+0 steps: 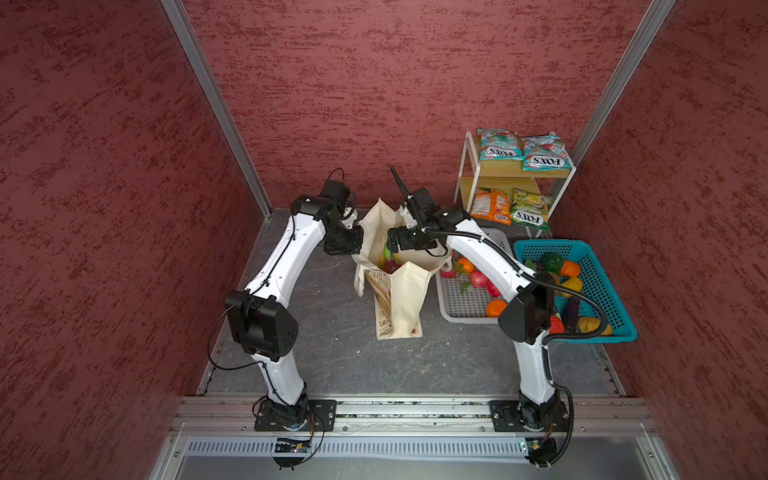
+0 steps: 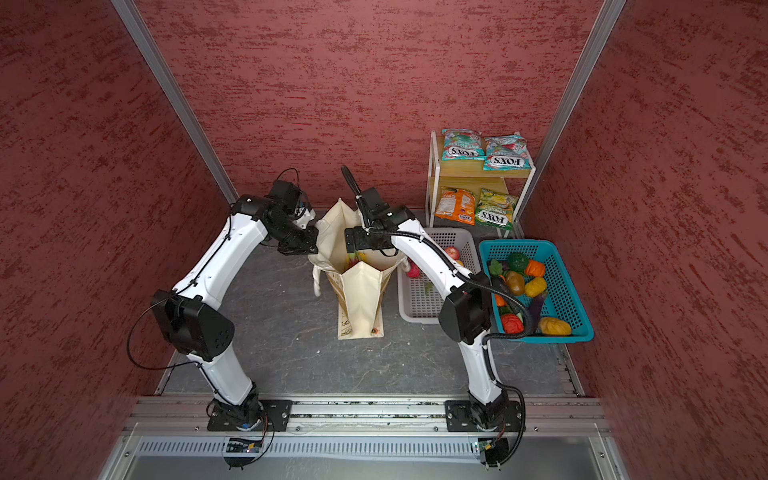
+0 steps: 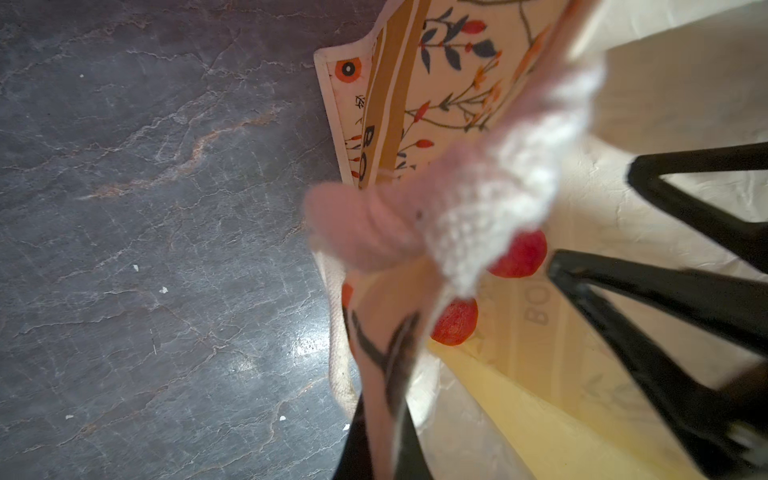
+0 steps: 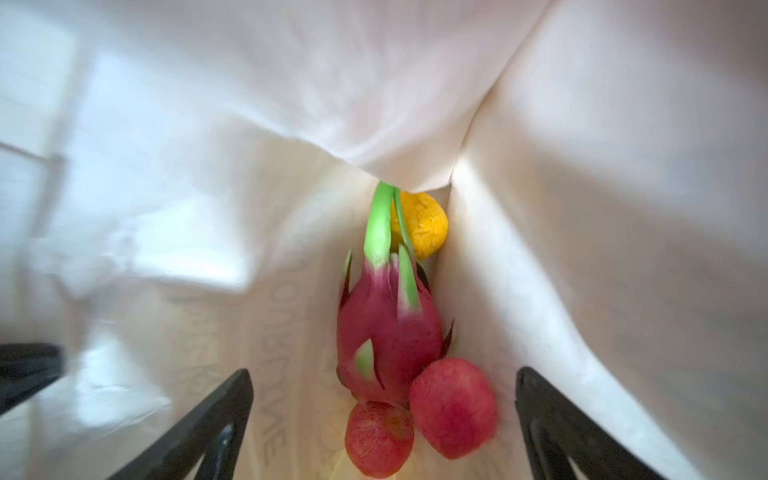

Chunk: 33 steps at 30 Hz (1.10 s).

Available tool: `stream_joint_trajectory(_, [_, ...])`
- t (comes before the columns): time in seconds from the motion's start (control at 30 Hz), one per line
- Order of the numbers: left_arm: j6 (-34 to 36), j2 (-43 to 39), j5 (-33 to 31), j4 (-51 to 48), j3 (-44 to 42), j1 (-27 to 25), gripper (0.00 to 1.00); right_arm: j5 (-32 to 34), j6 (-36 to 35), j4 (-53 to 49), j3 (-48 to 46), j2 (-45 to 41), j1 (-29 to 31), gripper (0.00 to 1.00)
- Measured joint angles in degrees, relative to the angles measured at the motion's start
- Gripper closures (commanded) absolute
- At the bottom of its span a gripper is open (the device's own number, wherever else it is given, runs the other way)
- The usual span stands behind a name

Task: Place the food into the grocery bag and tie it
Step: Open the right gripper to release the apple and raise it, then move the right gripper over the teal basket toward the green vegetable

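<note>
The grocery bag stands open on the dark table, cream with a floral print. My left gripper is shut on the bag's left rim, also in both top views. My right gripper is open inside the bag mouth, holding nothing. Below it on the bag's floor lie a pink dragon fruit, a yellow fruit and two small red fruits. Two teal-and-red FOX'S packets sit on the top shelf. A dark green vegetable rests in the blue basket.
A white-framed wooden shelf stands at the back right, with orange and yellow-green packets lower down. A grey basket with fruit and a blue basket with vegetables lie right of the bag. Red walls enclose the table.
</note>
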Motion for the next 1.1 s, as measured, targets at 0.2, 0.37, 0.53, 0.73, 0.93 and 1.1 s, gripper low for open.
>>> stream_joint_trajectory(0.2, [1.0,0.7,0.8,0.0,2.0,0.9,1.0,4.8,1.7,2.0,3.5,-10.3,0.0,0.01])
stream_joint_trajectory(0.37, [1.4,2.6,1.5,-0.6,3.5,1.9,1.0,9.8,1.9,2.6,4.0,-17.3,0.0,0.01])
stream_joint_trajectory(0.53, [1.4,3.0,0.9,-1.0,3.5,2.1,1.0,14.6,1.4,3.8,-4.6,-23.1,-0.1,0.01])
stream_joint_trajectory(0.73, [1.4,3.0,-0.1,-2.4,3.5,2.1,1.0,17.1,1.6,7.3,-20.0,-31.2,-0.6,0.01])
stream_joint_trajectory(0.93, [1.4,3.0,-2.6,-4.7,3.6,1.6,1.0,17.2,3.8,13.9,-33.7,-43.8,-0.9,0.01])
stream_joint_trajectory(1.1, [1.4,3.0,-3.5,-6.1,3.4,1.2,1.0,19.2,7.7,15.8,-37.5,-47.8,-1.5,0.01])
